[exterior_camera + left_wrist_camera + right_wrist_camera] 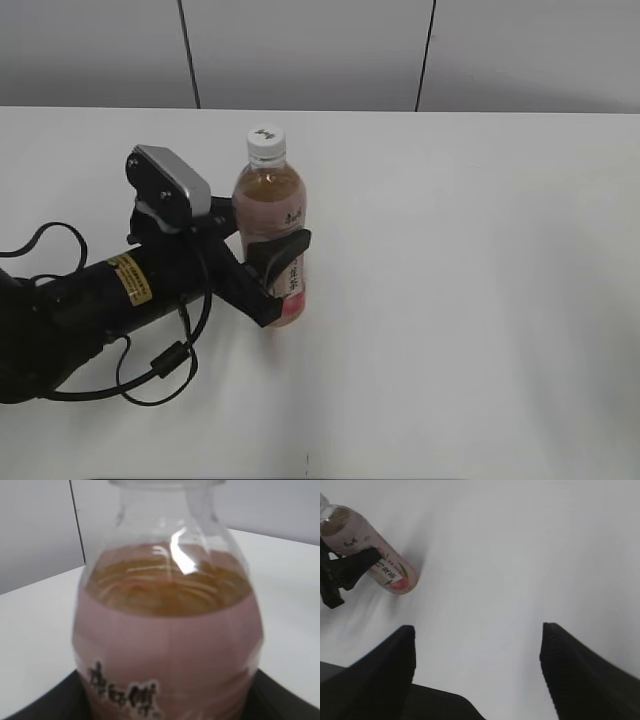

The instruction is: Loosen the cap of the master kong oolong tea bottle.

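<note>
Where the exterior view looks down on the white table, stands upright near its middle: master kong oolong tea bottle, cap on top, left gripper clamped around the labelled body. Fills the left wrist view, amber tea above pink label. From the right wrist: right gripper spread wide and empty, well apart from the bottle.
</note>
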Tool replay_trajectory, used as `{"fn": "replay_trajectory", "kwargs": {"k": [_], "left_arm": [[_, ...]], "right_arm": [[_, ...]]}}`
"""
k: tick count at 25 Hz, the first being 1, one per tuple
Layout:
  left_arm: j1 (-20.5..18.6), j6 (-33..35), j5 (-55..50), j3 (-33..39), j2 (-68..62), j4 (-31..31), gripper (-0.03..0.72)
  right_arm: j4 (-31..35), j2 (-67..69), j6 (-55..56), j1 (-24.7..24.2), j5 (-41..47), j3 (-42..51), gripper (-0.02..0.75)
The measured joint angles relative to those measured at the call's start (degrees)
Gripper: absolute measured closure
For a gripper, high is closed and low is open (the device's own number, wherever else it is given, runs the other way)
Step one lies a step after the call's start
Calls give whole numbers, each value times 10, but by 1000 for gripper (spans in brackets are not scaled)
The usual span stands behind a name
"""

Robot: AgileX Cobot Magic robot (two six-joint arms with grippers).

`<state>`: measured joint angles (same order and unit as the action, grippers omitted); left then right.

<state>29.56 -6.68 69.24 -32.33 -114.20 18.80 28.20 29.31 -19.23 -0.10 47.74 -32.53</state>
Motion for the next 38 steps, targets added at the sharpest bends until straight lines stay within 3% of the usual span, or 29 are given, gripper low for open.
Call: {"fn": "replay_trajectory", "kwargs": {"k": [6,10,14,19,23,29,33,38], "left_arm": [[0,0,1,-1,0,53,285],[0,-1,2,-1,0,67,285],[0,-1,2,-1,0,69,285],[0,-1,-11,-10,1,85,285],[0,0,-45,-23,12,109,285],[1,0,-129,-38,45,125,285],[1,0,-143,-41,48,126,285],[1,0,-146,-41,49,126,285]], "right_arm": [[113,138,-113,0,48,-81,152],[164,251,-166,0,129,-151,152],[184,325,-177,0,196,-237,189],[185,382,-179,8,211,-311,254],[156,409,-158,79,211,-336,264],[10,471,-19,228,180,-399,266],[-35,538,58,284,182,-477,273],[-48,626,120,306,212,-578,305]]}}
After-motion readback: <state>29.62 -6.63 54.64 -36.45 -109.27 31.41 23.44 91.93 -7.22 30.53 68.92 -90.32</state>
